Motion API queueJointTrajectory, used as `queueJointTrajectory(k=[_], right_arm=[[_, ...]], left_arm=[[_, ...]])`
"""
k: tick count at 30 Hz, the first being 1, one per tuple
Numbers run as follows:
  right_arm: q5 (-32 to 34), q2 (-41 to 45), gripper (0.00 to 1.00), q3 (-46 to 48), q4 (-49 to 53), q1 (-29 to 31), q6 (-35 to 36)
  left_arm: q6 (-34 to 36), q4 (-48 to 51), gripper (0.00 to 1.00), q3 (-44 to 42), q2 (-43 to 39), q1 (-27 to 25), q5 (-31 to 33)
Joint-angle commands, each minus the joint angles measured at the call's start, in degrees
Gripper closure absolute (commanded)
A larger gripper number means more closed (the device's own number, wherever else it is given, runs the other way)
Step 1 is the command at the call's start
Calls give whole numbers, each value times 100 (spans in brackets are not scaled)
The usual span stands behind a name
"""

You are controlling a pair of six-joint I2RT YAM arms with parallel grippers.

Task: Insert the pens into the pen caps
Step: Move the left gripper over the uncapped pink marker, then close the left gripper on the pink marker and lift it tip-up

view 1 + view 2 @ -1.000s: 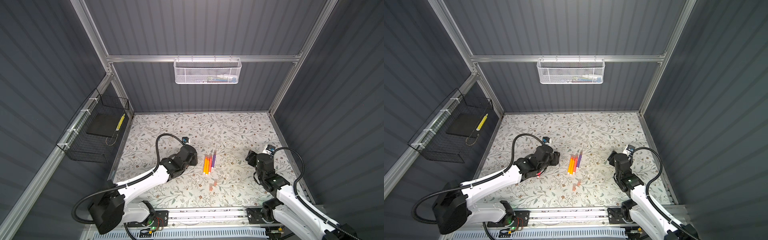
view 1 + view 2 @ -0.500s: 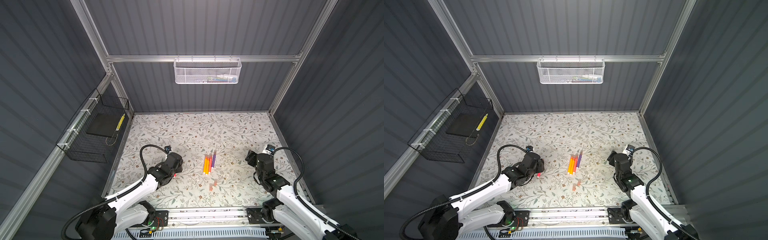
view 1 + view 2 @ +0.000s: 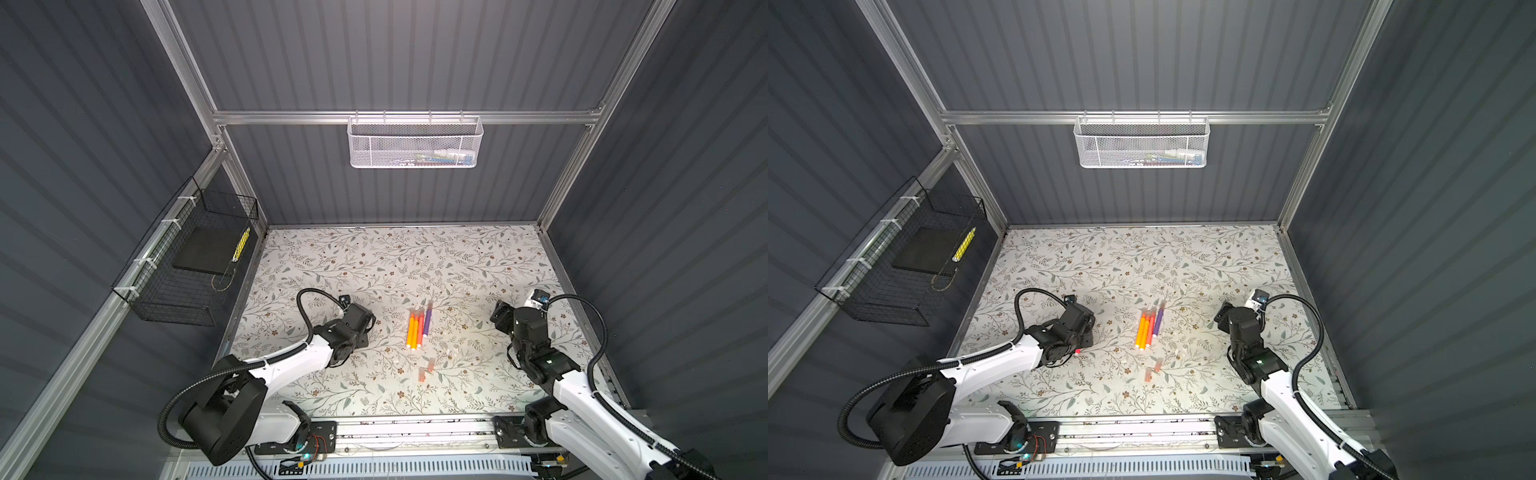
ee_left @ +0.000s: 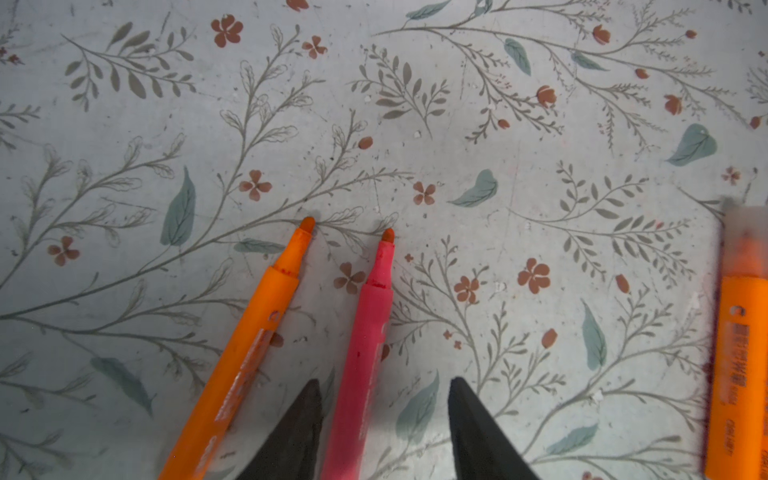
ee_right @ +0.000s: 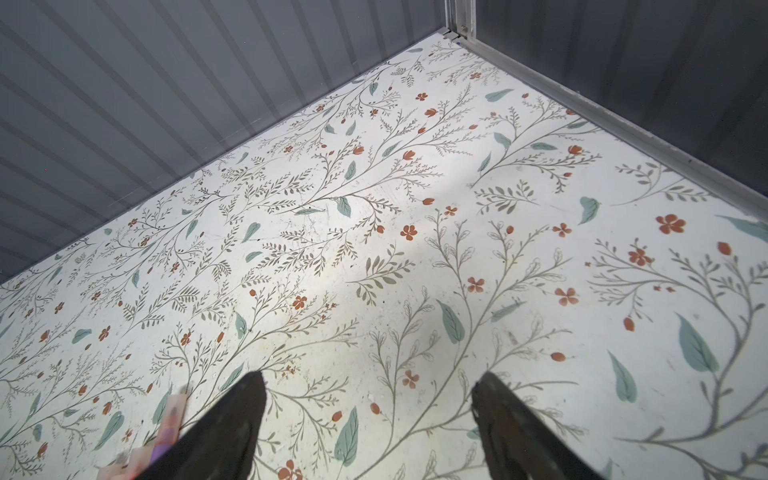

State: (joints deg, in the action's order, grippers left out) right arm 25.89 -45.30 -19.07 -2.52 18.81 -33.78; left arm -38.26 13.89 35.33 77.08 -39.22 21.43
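Done: Four pens (image 3: 417, 330) were laid side by side in the middle of the bench (image 3: 374, 257). In both top views pale ends were seen on their far side, so these four were judged to be capped already. In the left wrist view a cloudy cap was seen over the tip of the capped orange pen (image 4: 742, 353).
Left to do: An orange pen (image 4: 257, 332) and a pink pen (image 4: 370, 332) were found with bare tips on the bench, left of the group and mostly hidden under the left arm in the top views. Two caps (image 3: 432, 364) were left loose, near the group on its near side.
Progress: About four of six were judged finished.
Left end effector (image 4: 383, 380): The jaws were held partly apart around the pink pen. A gap was seen at one side, so no grip was judged to be made yet.
Right end effector (image 5: 370, 372): It was held wide and empty over bare bench, right of the group.
Change: One second before, the left arm was stretched nearer to the group. Then it was drawn back to the near left, and at this moment it was brought forward again over the two bare pens, with the jaws narrowed. The right arm, the group and the caps were not moved.
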Motion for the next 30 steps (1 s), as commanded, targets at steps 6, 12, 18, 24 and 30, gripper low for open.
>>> queueJointTrajectory(k=[6, 12, 18, 24, 30], right_arm=[[5, 22, 19, 57, -21, -9, 83], [-3, 12, 19, 44, -21, -9, 90], [-1, 21, 19, 52, -25, -9, 88], [-8, 55, 19, 70, -25, -9, 94], [-4, 70, 19, 79, -24, -9, 83]], left_arm=[[-198, 235, 59, 266, 358, 2, 139], [-278, 298, 62, 295, 434, 28, 155], [-298, 270, 68, 316, 671, 107, 40], [-299, 216, 76, 289, 690, 134, -51], [-243, 124, 91, 260, 686, 143, -179]])
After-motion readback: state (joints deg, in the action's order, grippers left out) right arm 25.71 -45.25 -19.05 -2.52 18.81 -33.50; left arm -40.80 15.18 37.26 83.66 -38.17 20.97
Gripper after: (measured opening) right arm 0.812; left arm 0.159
